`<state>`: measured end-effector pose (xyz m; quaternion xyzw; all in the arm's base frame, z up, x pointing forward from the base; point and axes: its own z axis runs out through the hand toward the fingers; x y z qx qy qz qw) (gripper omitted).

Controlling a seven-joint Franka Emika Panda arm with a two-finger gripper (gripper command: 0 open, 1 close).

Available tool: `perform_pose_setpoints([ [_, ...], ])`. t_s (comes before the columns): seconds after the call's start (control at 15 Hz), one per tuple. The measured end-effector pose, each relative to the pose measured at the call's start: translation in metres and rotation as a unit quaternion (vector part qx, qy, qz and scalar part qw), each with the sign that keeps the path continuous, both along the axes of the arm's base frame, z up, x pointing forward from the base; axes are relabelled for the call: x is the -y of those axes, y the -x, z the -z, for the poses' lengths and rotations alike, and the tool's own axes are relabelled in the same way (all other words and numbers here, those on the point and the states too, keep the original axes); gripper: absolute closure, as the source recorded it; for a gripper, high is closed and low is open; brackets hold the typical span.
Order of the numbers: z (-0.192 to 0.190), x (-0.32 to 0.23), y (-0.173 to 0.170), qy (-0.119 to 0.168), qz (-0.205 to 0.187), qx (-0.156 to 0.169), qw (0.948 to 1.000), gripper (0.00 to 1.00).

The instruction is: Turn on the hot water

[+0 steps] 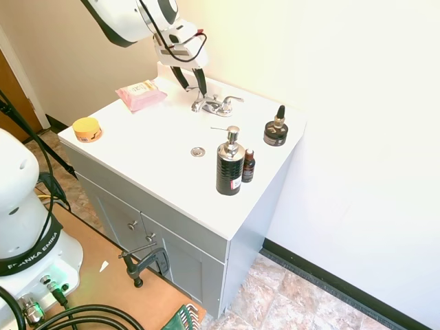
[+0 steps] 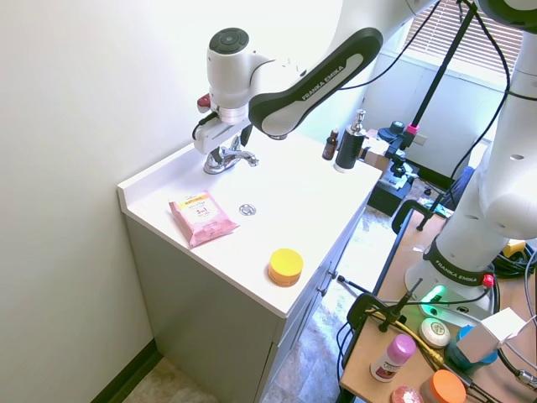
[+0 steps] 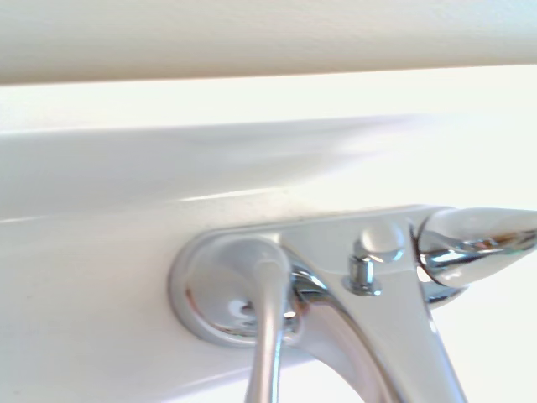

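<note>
Over the chrome faucet (image 1: 216, 104), the gripper (image 1: 195, 88) hangs at one lever (finger spread hidden).

white vanity top (image 1: 158, 137) | carries: chrome faucet (image 1: 216, 104), pink wipes pack (image 1: 140, 95), yellow jar (image 1: 87, 128), black pump bottle (image 1: 229, 165), small dark bottle (image 1: 248, 166), black tin (image 1: 276, 132) at right
</note>
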<state>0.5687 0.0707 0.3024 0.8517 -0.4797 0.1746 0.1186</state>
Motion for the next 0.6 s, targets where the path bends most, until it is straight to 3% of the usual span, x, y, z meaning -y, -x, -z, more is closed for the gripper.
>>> perform_pose_setpoints([
  [0.27, 0.002, 0.008, 0.001, 0.019, 0.001, 0.001, 0.9998, 0.0],
  [0.6, -0.03, 0.019, 0.043, -0.065, -0.017, -0.051, 0.9964, 0.0],
])
